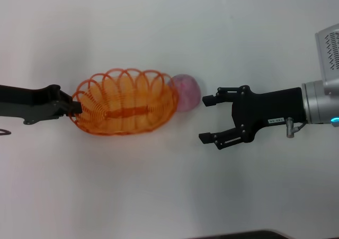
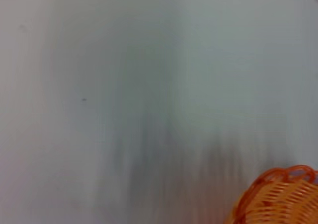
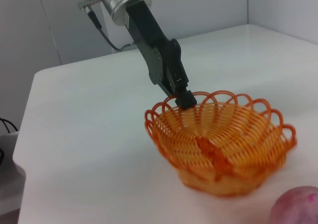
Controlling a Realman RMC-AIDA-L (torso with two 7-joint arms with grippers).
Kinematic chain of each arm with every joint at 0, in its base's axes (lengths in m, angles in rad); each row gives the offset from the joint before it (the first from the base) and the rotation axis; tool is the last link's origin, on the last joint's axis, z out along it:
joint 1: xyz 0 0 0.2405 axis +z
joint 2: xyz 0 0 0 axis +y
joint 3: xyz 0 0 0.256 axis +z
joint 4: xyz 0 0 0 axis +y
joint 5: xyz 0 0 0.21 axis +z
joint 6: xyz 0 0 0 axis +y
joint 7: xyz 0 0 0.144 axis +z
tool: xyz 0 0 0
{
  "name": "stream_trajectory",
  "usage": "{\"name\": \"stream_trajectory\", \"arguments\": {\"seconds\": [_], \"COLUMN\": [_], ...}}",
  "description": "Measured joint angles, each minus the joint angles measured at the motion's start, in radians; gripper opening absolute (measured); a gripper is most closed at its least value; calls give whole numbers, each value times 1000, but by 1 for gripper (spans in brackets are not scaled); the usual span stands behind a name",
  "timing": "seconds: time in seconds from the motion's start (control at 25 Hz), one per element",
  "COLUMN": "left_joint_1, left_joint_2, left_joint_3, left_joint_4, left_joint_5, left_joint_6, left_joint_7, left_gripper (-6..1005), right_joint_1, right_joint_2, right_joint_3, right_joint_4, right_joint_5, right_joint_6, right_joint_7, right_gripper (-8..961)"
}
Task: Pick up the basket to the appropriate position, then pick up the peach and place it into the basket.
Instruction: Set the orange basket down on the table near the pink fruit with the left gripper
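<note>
The orange wire basket (image 1: 125, 100) stands on the white table, left of centre. My left gripper (image 1: 76, 108) is shut on the basket's left rim; the right wrist view shows it (image 3: 185, 98) pinching the scalloped rim of the basket (image 3: 223, 139). The pink peach (image 1: 184, 92) lies on the table touching the basket's right end; its edge shows in the right wrist view (image 3: 297, 207). My right gripper (image 1: 207, 118) is open and empty, just right of the peach and slightly nearer me. The left wrist view shows only part of the basket rim (image 2: 278, 196).
The white table (image 1: 159, 186) spreads all around. A dark edge (image 1: 249, 235) shows at the bottom of the head view. In the right wrist view the table's far edge and a wall (image 3: 49, 25) lie behind the left arm.
</note>
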Motion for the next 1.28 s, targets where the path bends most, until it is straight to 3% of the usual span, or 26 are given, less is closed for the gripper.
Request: {"name": "stream_trajectory", "arguments": {"seconds": [0.24,0.56,0.76,0.88,1.04,1.28], "left_joint_1": [5,21,23,26,48,137], "left_joint_2": [5,7,9,12,28,56], "left_joint_3": [-4,0,0,-14,-46,-137], "left_joint_4": [-13,-11,-11,-11,-12,-31], "left_joint_5": [-7,-27,-27,-33,-92,-324], "left_joint_6": [6,18,13,12,4,106], "left_joint_7": [-1,10,21,69,257,769], "left_gripper": [138,361,565,600,622,617], "right_joint_1": [1,1,0,-1,-1,-3], "right_joint_2": [0,-1,-1,-1,0,0], "right_joint_3": [0,0,0,0,0,1], "right_joint_4": [0,0,0,0,0,0], "right_joint_5": [0,0,4,4,5,7], "right_joint_6": [-1,-2,-4,-4,-4,-4], "right_joint_7": [0,0,1,1,1,-1], "right_gripper": [945,945,945,946,946,946]}}
